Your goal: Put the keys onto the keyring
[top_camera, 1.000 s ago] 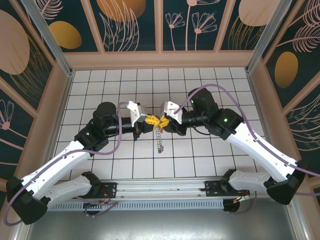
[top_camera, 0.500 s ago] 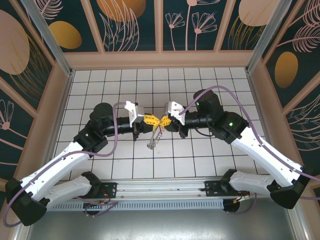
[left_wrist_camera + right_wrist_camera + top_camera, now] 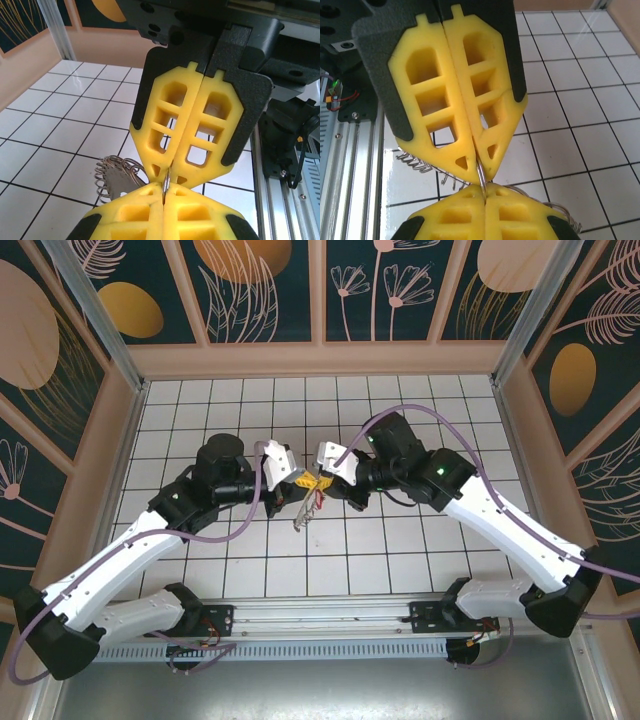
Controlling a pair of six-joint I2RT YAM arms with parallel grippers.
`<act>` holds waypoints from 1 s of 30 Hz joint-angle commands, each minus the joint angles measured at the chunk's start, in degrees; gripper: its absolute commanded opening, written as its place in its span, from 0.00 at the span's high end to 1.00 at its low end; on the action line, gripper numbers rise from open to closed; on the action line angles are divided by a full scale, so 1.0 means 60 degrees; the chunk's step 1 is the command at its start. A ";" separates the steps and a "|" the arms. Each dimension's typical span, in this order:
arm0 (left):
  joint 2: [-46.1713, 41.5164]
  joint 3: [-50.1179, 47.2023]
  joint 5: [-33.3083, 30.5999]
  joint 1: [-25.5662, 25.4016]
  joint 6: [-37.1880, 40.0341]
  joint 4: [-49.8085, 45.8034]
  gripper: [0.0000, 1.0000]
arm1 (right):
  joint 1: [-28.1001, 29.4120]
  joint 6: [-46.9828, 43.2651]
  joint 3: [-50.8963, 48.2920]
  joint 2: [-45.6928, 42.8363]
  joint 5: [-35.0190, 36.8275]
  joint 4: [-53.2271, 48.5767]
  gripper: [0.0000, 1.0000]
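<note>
- While both arms meet tip to tip over the middle of the table [image 3: 420, 410], the left gripper [image 3: 299, 480] is clamped tight on the keyring [image 3: 305, 512], with the thin wire edge pinched in its jaws.
- The right gripper [image 3: 321, 481] comes in from 3 o'clock, squeezed closed on the same wire.
- The rest of the ring dangles toward 6 o'clock from the pinch, and in the left wrist view the coils fan out around 8 o'clock.
</note>
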 commanded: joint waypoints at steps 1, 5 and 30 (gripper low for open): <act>0.0117 -0.0002 -0.0153 -0.0024 0.0057 0.0110 0.94 | 0.0267 -0.0335 0.0523 0.0104 -0.0094 -0.0070 1.00; 0.0088 -0.0090 -0.0034 -0.0029 0.0035 0.0155 0.94 | 0.0327 -0.0277 0.0614 0.0185 -0.0135 -0.0095 1.00; -0.1376 -0.1832 0.1741 -0.0028 -0.2785 0.4843 1.00 | 0.0356 0.0917 -0.1157 -0.1541 -0.0971 0.2348 0.84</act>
